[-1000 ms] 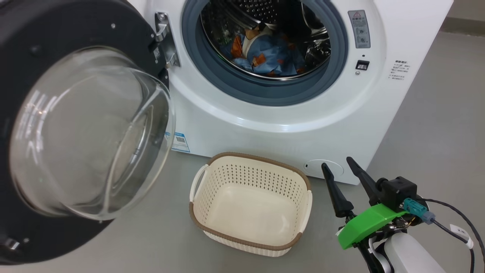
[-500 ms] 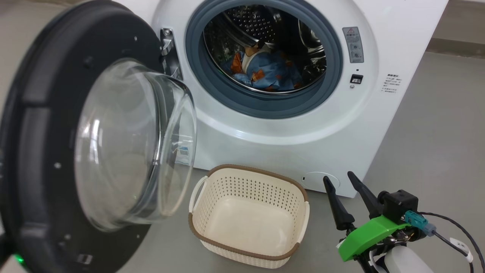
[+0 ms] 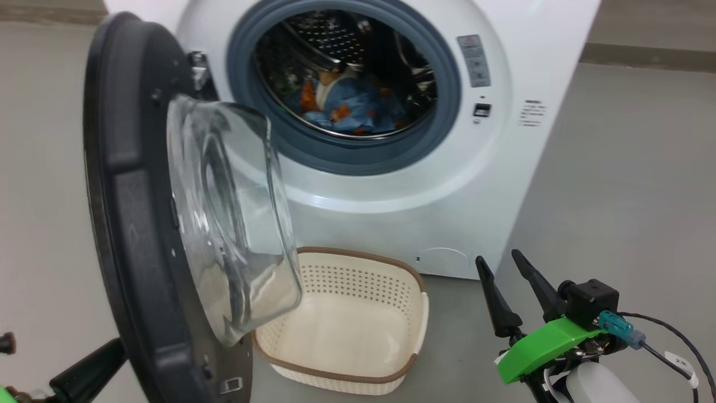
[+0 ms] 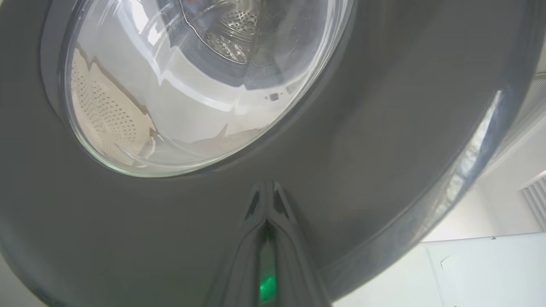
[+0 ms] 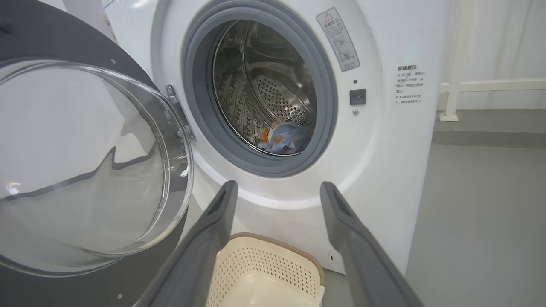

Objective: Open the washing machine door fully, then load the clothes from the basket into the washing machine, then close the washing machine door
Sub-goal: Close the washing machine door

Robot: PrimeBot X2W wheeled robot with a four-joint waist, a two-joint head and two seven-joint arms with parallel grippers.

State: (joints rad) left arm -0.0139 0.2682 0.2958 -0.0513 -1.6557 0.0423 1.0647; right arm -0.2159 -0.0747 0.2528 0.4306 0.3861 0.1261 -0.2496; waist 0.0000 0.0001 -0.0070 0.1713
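The washing machine (image 3: 391, 212) stands open, with the blue printed clothes (image 3: 347, 103) lying in its steel drum. The washing machine door (image 3: 128, 224) stands half swung out, edge-on to the head view, and its glass bowl (image 3: 235, 224) faces the drum. In the left wrist view my left gripper (image 4: 266, 186) is shut, its tips against the door's outer black rim (image 4: 384, 128). My right gripper (image 3: 497, 257) hangs open and holds nothing, to the right of the basket (image 3: 358, 274), which has nothing in it. The right wrist view has the clothes (image 5: 283, 138) beyond the right gripper (image 5: 278, 187).
Bare grey floor (image 3: 626, 184) lies to the right of the machine. My left arm (image 3: 84, 366) reaches in behind the door at the lower left. A cable (image 3: 665, 330) trails from the right wrist. A white wall and rail (image 5: 490, 85) stand beyond the machine.
The door has swung from wide open towards the machine and now stands edge-on. The left arm has come into the head view behind it. The head camera has shifted; the right gripper has moved along with it.
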